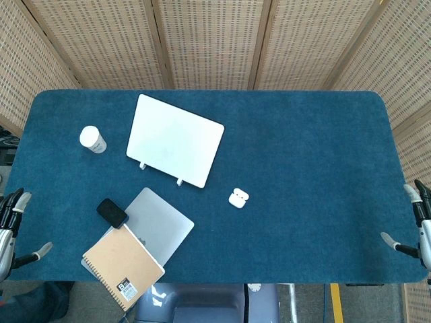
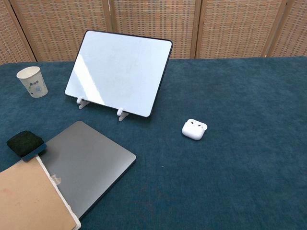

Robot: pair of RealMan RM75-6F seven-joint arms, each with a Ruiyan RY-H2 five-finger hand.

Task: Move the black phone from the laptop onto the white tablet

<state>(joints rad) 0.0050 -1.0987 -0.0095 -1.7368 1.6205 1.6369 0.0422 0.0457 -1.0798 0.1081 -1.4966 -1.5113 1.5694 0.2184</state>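
The black phone (image 1: 112,212) (image 2: 25,144) lies on the far left edge of the closed grey laptop (image 1: 158,226) (image 2: 87,163). Beyond it the white tablet (image 1: 175,139) (image 2: 119,72) leans on a small stand, tilted back. My left hand (image 1: 13,225) hovers at the table's left edge, left of the phone, fingers apart and holding nothing. My right hand (image 1: 417,222) is at the right edge, far from everything, also empty with fingers spread. Neither hand shows in the chest view.
A tan spiral notebook (image 1: 123,266) (image 2: 29,201) overlaps the laptop's near left part. A paper cup (image 1: 93,139) (image 2: 33,81) stands left of the tablet. A white earbud case (image 1: 238,198) (image 2: 194,129) lies mid-table. Woven screens (image 1: 215,40) back the blue table (image 1: 310,168).
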